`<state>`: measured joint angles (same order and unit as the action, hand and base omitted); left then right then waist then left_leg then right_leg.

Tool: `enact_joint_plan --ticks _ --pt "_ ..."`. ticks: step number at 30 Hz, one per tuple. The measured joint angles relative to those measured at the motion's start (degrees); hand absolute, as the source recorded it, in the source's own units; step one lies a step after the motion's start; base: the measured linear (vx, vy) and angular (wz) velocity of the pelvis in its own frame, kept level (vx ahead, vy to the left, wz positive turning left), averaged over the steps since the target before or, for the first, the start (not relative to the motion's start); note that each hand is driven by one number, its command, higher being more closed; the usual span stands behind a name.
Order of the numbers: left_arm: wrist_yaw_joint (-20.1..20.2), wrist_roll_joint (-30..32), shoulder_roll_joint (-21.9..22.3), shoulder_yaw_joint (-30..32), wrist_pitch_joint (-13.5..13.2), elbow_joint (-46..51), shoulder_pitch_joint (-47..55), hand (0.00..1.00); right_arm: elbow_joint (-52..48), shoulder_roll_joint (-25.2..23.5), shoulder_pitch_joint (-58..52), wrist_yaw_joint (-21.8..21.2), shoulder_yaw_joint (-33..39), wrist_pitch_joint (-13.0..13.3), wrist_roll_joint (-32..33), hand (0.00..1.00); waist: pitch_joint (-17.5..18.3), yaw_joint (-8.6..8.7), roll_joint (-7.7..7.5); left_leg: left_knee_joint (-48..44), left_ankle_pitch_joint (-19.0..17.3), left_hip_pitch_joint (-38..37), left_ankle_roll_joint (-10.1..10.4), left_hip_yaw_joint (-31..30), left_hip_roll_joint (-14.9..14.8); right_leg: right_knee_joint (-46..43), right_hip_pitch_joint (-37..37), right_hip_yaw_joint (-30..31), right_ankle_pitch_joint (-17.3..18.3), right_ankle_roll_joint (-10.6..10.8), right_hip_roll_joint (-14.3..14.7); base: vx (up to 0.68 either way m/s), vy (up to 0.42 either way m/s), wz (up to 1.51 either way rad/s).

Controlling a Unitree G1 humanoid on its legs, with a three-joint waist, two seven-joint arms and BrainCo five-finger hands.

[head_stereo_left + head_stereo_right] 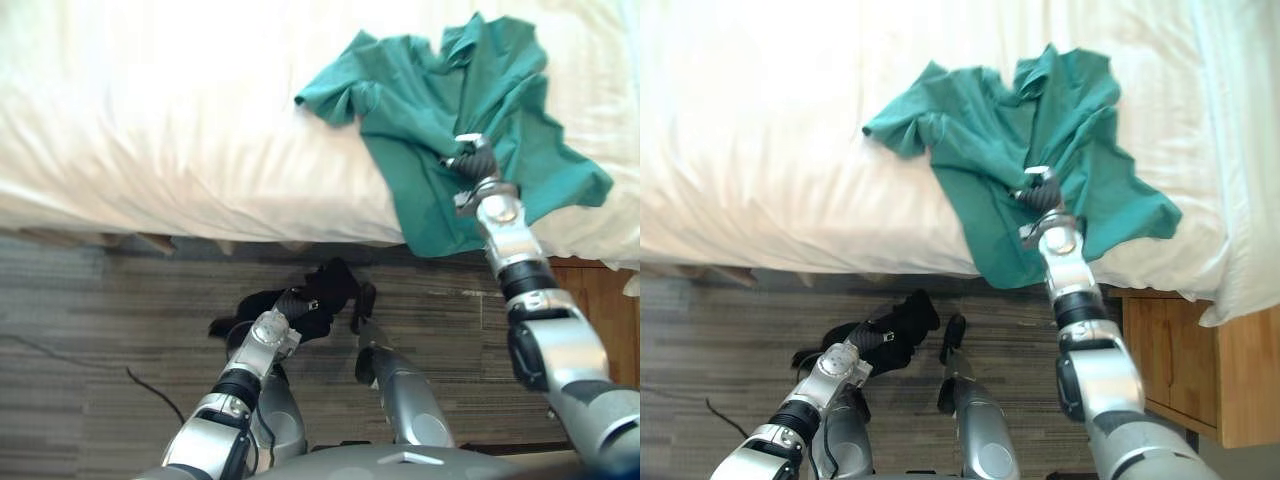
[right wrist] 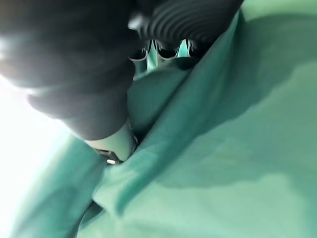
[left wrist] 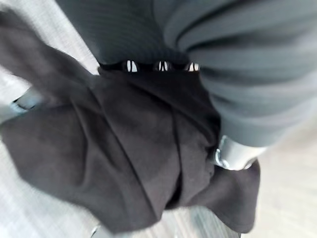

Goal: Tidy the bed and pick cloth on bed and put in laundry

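**newbie_op:** quick check, where's the green cloth sitting and what are your hands doing with it?

**bedbot_fan:** The green cloth (image 1: 430, 100) is lying crumpled on the white bed (image 1: 150, 120), over toward the right side, and one end is hanging down past the near edge. Your right hand (image 1: 478, 162) is sitting on top of it close to that edge. In the right wrist view the fingers (image 2: 185, 47) are curling into the fabric with a fold bunching up under the hand, so you're gripping the green cloth.

**newbie_op:** ok, and the left one?

**bedbot_fan:** Your left hand (image 1: 295, 303) is hanging low in front of the bed, over the grey floor (image 1: 80, 330), well apart from the green cloth. It's clutching a black cloth (image 1: 335, 280). The left wrist view is showing the fingers (image 3: 131, 66) closing over the dark fabric, which is drooping out past the hand on both sides. There's also a wooden nightstand (image 1: 1170, 350) standing just beside the bed on the right.
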<state>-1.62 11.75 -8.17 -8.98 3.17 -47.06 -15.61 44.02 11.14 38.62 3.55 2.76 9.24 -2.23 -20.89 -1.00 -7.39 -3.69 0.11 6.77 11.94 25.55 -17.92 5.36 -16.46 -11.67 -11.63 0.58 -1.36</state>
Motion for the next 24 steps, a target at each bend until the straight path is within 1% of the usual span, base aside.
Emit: enact_joint_plan --ticks 2,3,4,5,6,8,9,10,11,12,14,15,17,18,19,20,22,24 --pt "-1.59 -1.50 0.30 0.04 -0.30 -0.66 0.77 1.00 -0.39 -2.67 -4.68 -0.01 1.16 2.33 1.26 1.00 -0.04 0.55 0.38 1.20 -0.53 -4.15 0.21 1.98 0.14 0.02 2.54 1.25 0.49 0.38 0.36 0.12 0.083 -0.43" --pt "-2.72 -2.62 0.53 0.14 -1.35 -1.45 0.79 1.00 -0.41 -3.80 -7.79 0.02 1.40 4.18 1.62 1.00 0.11 0.93 0.62 1.54 -1.15 -6.11 0.15 2.97 0.45 0.03 3.82 1.97 0.88 0.90 0.30 0.10 0.099 -0.33" --pt "-3.58 -4.45 0.76 0.25 -1.79 -1.69 0.91 1.00 -0.40 -4.39 -10.38 0.02 1.43 5.56 1.76 1.00 0.36 1.58 0.91 1.58 -1.71 -7.25 -0.05 3.56 0.89 0.04 4.68 2.37 1.10 1.20 0.00 0.09 0.114 -0.28" --pt "-3.80 -5.13 0.95 0.65 -2.14 -1.94 1.01 1.00 -0.35 -4.56 -12.39 0.00 1.57 6.03 1.92 1.00 0.63 1.84 1.26 1.64 -2.14 -8.11 -0.21 3.95 1.25 0.05 5.27 2.72 1.24 1.40 -0.26 0.10 0.141 -0.17" --pt "-3.79 -6.68 1.20 0.70 -2.46 -2.74 1.21 1.00 0.58 -4.60 -15.78 -0.14 2.23 6.07 1.91 1.00 1.68 2.29 1.90 1.72 -2.73 -9.02 -0.51 4.55 1.86 0.05 5.90 3.08 1.61 1.99 -0.81 0.09 0.123 -0.10" --pt "-3.68 -9.31 2.76 1.62 -2.46 -4.53 2.14 1.00 4.38 -4.65 -21.86 -0.60 3.77 5.41 0.80 1.00 3.44 2.73 3.98 2.63 -3.30 -11.56 -0.86 5.20 2.86 0.08 8.01 3.11 2.17 2.78 -1.29 0.12 0.120 -0.03" --pt "-3.54 -10.95 3.72 3.09 -2.49 -5.26 3.83 1.00 6.95 -4.69 -25.65 -0.68 3.87 4.24 0.77 1.00 5.28 3.11 5.43 3.67 -3.43 -13.08 -1.04 5.46 3.58 0.10 9.14 3.10 2.70 3.46 -1.80 0.12 0.120 -0.01" --pt "-3.33 -12.05 4.00 3.54 -2.50 -5.85 4.74 1.00 7.95 -4.73 -27.87 -0.80 3.91 3.62 0.74 1.00 6.28 3.28 6.29 4.02 -3.52 -13.89 -1.06 5.55 3.92 0.12 9.73 3.09 2.81 3.61 -1.97 0.12 0.113 -0.11" --pt "-2.72 -13.81 4.34 5.02 -2.41 -6.76 6.49 1.00 10.03 -4.98 -31.85 -1.12 3.99 2.92 0.69 1.00 7.77 3.30 7.57 4.73 -3.59 -15.31 -1.07 6.13 4.52 0.15 10.84 3.04 2.86 3.67 -2.35 0.08 0.100 -0.19" --pt "-1.81 -15.82 4.33 6.53 -2.36 -7.60 7.97 1.00 11.25 -5.49 -34.97 -1.31 4.12 2.33 0.71 1.00 8.78 3.34 8.33 4.98 -3.67 -16.69 -1.20 6.95 5.16 0.16 11.79 3.03 3.24 4.21 -2.77 0.07 0.087 -0.20" --pt "0.25 -18.10 4.14 8.83 -2.22 -9.40 9.56 1.00 12.15 -6.09 -39.36 -2.18 4.12 1.81 0.70 1.00 9.62 3.63 9.20 5.53 -3.96 -18.74 -1.66 6.95 6.23 0.22 13.60 2.98 3.62 4.79 -3.65 0.00 0.066 -0.04" --pt "1.28 -18.97 3.90 9.67 -2.22 -9.86 10.19 1.00 12.23 -6.25 -40.42 -2.50 4.16 1.73 0.57 1.00 10.02 3.64 9.35 5.60 -4.23 -19.12 -1.92 6.94 6.46 0.26 13.98 2.87 3.61 4.82 -3.84 -0.04 0.053 0.00" --pt "3.11 -21.56 3.55 11.64 -2.00 -11.55 11.41 1.00 12.26 -6.69 -41.37 -3.50 5.61 1.78 -0.47 1.00 10.49 3.63 9.20 5.60 -4.69 -20.25 -2.27 6.73 7.01 0.52 15.12 2.53 3.52 4.99 -4.43 -0.06 0.021 0.05" --pt "4.19 -23.37 3.57 12.69 -1.22 -11.93 12.37 1.00 12.41 -6.64 -41.99 -4.77 6.35 1.82 -0.39 1.00 10.57 3.68 9.10 5.60 -4.95 -21.12 -2.61 6.11 7.27 0.54 16.35 1.59 3.43 5.12 -4.85 -0.10 0.002 0.23" --pt "5.28 -24.87 3.89 14.23 -0.98 -12.76 13.08 1.00 12.63 -6.70 -42.40 -6.13 6.84 1.96 -0.20 1.00 10.68 3.62 9.00 5.61 -5.23 -21.94 -2.81 5.21 7.40 0.56 17.60 0.77 3.41 5.15 -5.13 -0.11 -0.005 0.28" --pt "5.50 -25.86 4.37 14.77 -0.87 -12.87 13.56 1.00 12.67 -6.71 -42.66 -6.82 7.01 2.04 -0.27 1.00 11.01 3.55 8.89 5.56 -5.49 -22.07 -3.02 4.87 7.43 0.56 18.05 0.03 3.42 5.17 -5.31 -0.14 -0.028 0.38" --pt "6.39 -28.87 5.25 16.95 -1.18 -12.86 15.71 1.00 12.80 -7.22 -43.61 -9.16 7.98 2.85 -0.32 1.00 12.05 3.24 8.34 5.60 -5.70 -21.82 -3.22 1.88 7.92 0.56 19.53 -2.97 3.72 5.57 -6.42 -0.12 -0.034 0.55" --pt "6.61 -31.52 5.82 17.06 -1.77 -12.72 17.69 1.00 12.49 -7.82 -44.67 -10.58 8.35 3.74 -0.21 1.00 12.66 3.30 7.89 5.67 -5.26 -21.58 -3.90 -1.44 8.56 0.50 21.38 -5.10 4.39 6.33 -7.53 -0.11 -0.035 0.77"
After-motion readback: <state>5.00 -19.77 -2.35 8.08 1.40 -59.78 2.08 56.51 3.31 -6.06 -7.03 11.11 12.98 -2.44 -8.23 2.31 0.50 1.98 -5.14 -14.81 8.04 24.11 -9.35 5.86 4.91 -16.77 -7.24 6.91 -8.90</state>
